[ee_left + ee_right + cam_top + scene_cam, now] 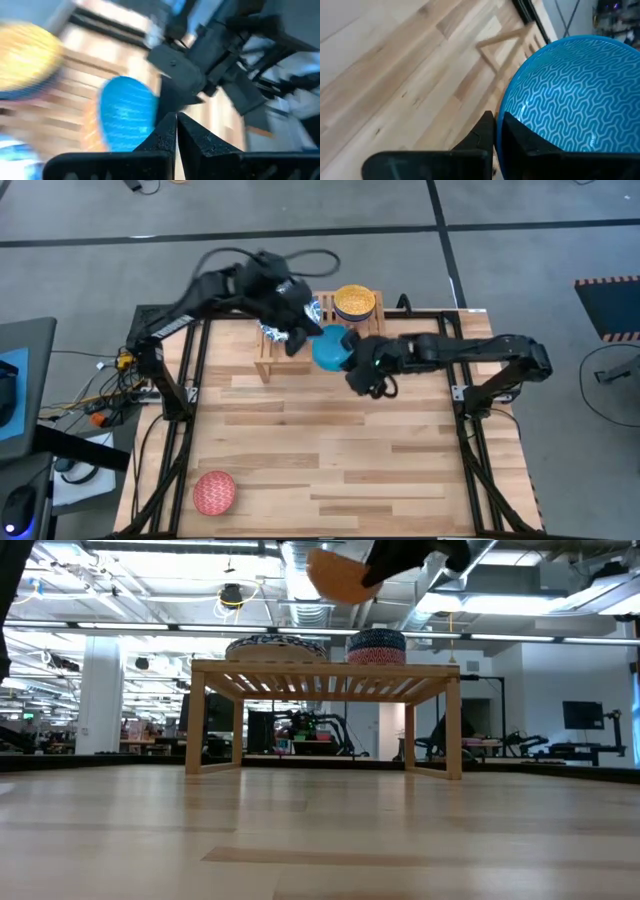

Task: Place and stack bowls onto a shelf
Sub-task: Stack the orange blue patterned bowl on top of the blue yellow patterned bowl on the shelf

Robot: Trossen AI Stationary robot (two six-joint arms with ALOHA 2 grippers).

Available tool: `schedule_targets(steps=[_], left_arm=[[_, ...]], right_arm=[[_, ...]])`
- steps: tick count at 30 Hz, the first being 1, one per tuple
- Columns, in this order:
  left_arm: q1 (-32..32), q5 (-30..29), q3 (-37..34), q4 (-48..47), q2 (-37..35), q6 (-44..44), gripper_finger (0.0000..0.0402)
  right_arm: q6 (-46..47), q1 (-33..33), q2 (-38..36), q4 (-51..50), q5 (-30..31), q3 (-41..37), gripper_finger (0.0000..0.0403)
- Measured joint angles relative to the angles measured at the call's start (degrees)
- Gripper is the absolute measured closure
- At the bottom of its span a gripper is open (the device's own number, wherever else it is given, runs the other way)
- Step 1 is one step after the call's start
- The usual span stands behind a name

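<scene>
Wood plank table (330,450) under bright lab lights, desks and screens way behind. Right gripper (352,365) pinched the blue bowl (330,347) by its rim, just beside the shelf (272,360). Left gripper (300,330) clenched on nothing, crowding right next to it. Could easily bump arms or slip that thin rim grip and drop the bowl. Red bowl (213,491) sat far off.

Right gripper (495,131) pinching rim of light blue bowl (575,95), fingers nearly closed, bowl hanging over wooden tabletop (395,75)
</scene>
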Motion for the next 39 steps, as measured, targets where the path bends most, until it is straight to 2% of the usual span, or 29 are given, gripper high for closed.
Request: schedule_targets(steps=[4, 7, 10, 13, 20, 25, 31, 39], left_arm=[[0.3, -11.7, 4.5, -3.4, -2.4, 3.4, 0.0401], [0.3, -19.0, 4.9, -4.2, -5.1, 4.3, 0.0401], [0.3, -24.3, 1.7, -4.3, -8.5, 4.5, 0.0401], [-0.7, -28.6, -5.2, -3.3, -12.0, 4.0, 0.0401], [-4.1, -31.6, -28.6, 10.8, -22.2, -0.4, 0.0401], [-5.7, -32.4, -41.2, 17.8, -29.6, -5.4, 0.0401], [-7.8, -34.9, -49.5, 20.2, -35.7, -9.4, 0.0401], [-10.6, -35.2, -53.1, 19.9, -37.9, -12.1, 0.0401]], right_arm=[[2.4, -3.8, -2.6, -1.6, -2.9, 0.0, 0.0364], [2.7, -6.8, -3.9, -2.6, -4.1, 0.7, 0.0364], [2.7, -10.7, -3.5, -5.2, -6.3, 3.8, 0.0364], [4.4, -15.5, -1.6, -8.2, -9.9, 8.8, 0.0364], [12.0, -23.9, 5.1, -14.1, -17.8, 19.7, 0.0364], [14.6, -26.7, 9.2, -20.6, -18.1, 24.1, 0.0364], [15.7, -30.0, 13.4, -23.1, -18.0, 25.1, 0.0364], [18.5, -32.3, 16.6, -24.1, -20.8, 25.4, 0.0364]])
